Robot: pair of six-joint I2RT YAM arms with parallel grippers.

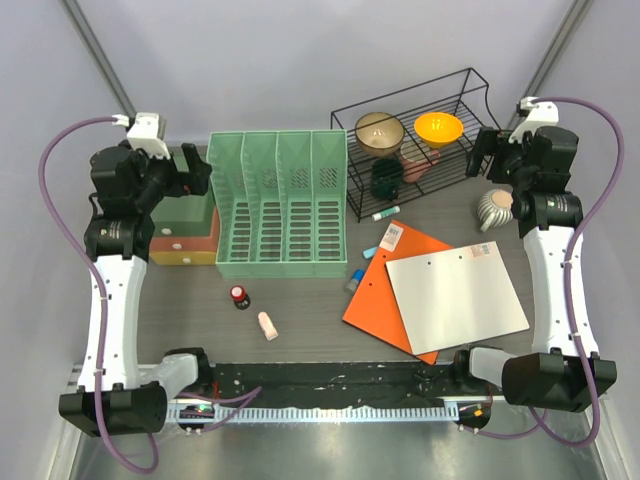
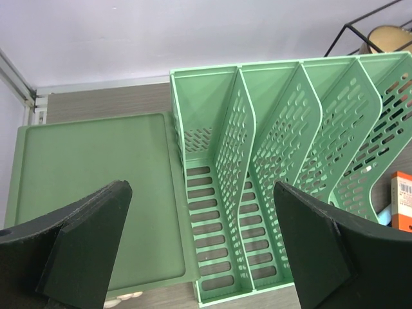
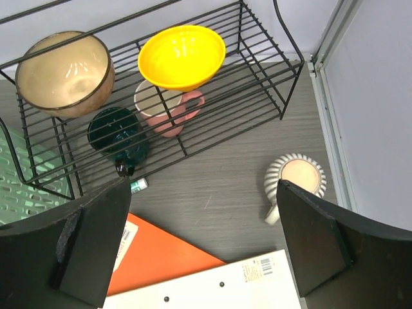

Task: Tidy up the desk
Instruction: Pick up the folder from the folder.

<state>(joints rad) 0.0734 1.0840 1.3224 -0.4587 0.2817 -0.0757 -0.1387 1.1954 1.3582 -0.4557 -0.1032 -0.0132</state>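
Both of my hands are spread wide with nothing between the fingers. My left hand (image 2: 199,254) hovers over the flat green lid of the drawer stack (image 1: 185,240), just beside the green file rack (image 2: 283,167). My right hand (image 3: 199,251) hangs at the far right, above the gap between the wire rack (image 3: 257,71) and the striped mug (image 3: 297,179).

The tabletop (image 1: 310,320) carries loose clutter in its middle: a white sheet (image 1: 455,295) lying on an orange folder (image 1: 372,300), a small red-capped bottle (image 1: 239,295) and a pink piece (image 1: 268,325) nearer my bases.

I judge the sorting as barely begun, and I see several risks:

- With fingers this wide, my right hand could catch the wire rack on the way down and jolt the yellow bowl (image 3: 182,55) perched on top of it.
- The striped mug stands near the right edge of the tabletop, so a glancing push could send it into the side wall.
- The white sheet and orange folder lie flat, so my fingers may skid over them and shove both into the small pieces beside them.
- The bottle stands upright and would likely topple and roll if nudged.
- My left hand could clip the file rack's nearest wall.
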